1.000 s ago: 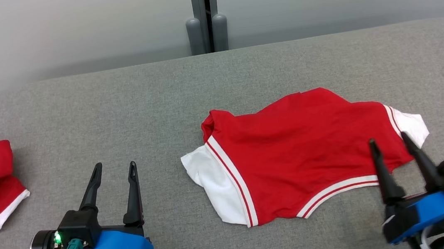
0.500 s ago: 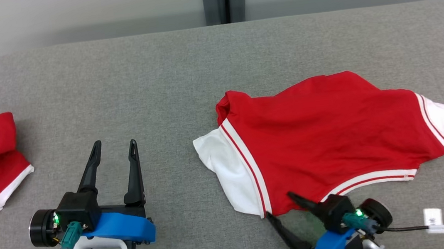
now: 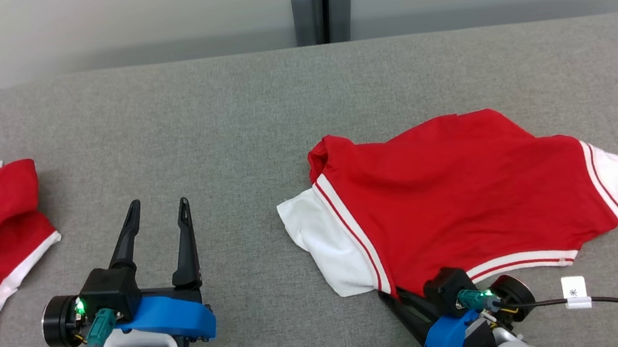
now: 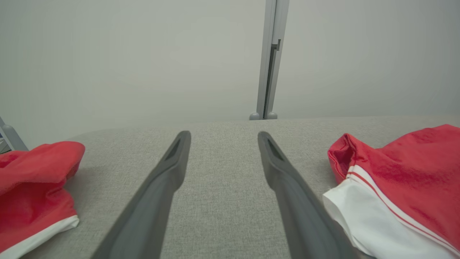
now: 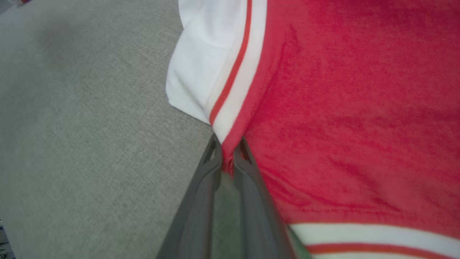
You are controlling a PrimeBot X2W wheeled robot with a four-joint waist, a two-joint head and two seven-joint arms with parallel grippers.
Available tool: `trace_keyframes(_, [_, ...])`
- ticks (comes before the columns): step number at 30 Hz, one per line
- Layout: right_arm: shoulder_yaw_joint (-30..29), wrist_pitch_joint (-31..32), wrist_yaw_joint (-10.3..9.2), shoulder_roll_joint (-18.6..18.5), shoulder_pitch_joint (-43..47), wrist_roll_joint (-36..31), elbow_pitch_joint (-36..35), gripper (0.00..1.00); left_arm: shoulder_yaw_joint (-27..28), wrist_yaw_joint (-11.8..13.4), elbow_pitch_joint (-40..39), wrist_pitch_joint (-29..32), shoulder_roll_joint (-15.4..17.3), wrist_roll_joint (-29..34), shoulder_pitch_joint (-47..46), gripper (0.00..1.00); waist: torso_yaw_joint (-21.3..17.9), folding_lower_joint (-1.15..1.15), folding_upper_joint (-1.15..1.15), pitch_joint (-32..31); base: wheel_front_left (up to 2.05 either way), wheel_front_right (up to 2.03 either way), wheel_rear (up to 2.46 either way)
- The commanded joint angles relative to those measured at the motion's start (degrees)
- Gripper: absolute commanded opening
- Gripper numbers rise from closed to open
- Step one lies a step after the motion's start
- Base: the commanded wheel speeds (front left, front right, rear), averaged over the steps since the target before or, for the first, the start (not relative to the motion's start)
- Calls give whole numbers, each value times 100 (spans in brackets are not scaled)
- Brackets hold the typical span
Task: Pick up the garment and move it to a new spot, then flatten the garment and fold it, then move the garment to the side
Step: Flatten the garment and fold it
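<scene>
Head high, downward; right wrist low, close; left wrist across the table; all share garment [image 3: 463, 196].

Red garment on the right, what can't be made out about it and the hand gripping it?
- Head view: the right hand, fingertips hidden at the garment near hem.
- Right wrist view: most of the garment, cut off by the top and right edges.
- Head view: the cable tag, its mark too small to read.
</scene>
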Motion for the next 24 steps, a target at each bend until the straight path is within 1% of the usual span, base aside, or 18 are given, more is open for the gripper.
trace_keyframes(1, [46, -106, 17, 25, 78, 73, -15, 0, 10, 27, 9, -32, 5, -23, 50, 100, -45, 0, 0, -93, 0, 0, 0])
trace_keyframes(6, [209, -487, 15, 42, 84, 255, -551, 0, 45, 58, 26, -31, 35, -43, 189, 100, -141, 0, 0, -352, 0, 0, 0])
trace_keyframes(10, [378, -697, 15, -7, 36, 372, -1267, 0, 61, 78, 15, -32, 54, -48, 303, 100, -236, 0, 0, -526, 0, 0, 0])
trace_keyframes(12, [364, -784, 14, -37, -9, 409, -1674, 0, 68, 93, 3, -32, 69, -59, 358, 100, -292, 0, 0, -591, 0, 0, 0])
trace_keyframes(14, [203, -861, 10, -71, -37, 431, -2058, 0, 67, 107, -16, -33, 85, -67, 399, 100, -352, 0, 0, -648, 0, 0, 0])
trace_keyframes(17, [-405, -914, 10, -114, 84, 402, -2515, 0, 49, 114, -38, -29, 103, -72, 460, 100, -425, 0, 0, -693, 0, 0, 0])
trace_keyframes(20, [-1266, -855, 10, -80, 329, 336, -2764, 0, 29, 131, -66, -2, 127, -73, 476, 100, -483, 0, 0, -711, 0, 0, 0])
trace_keyframes(22, [-1930, -807, 10, -28, 498, 336, -2805, 0, 15, 140, -82, 13, 136, -76, 475, 100, -511, 0, 0, -701, 0, 0, 0])
trace_keyframes(24, [-2577, -735, 10, 13, 709, 339, -2666, 0, -5, 154, -101, 28, 139, -76, 460, 100, -527, 0, 0, -678, 0, 0, 0])
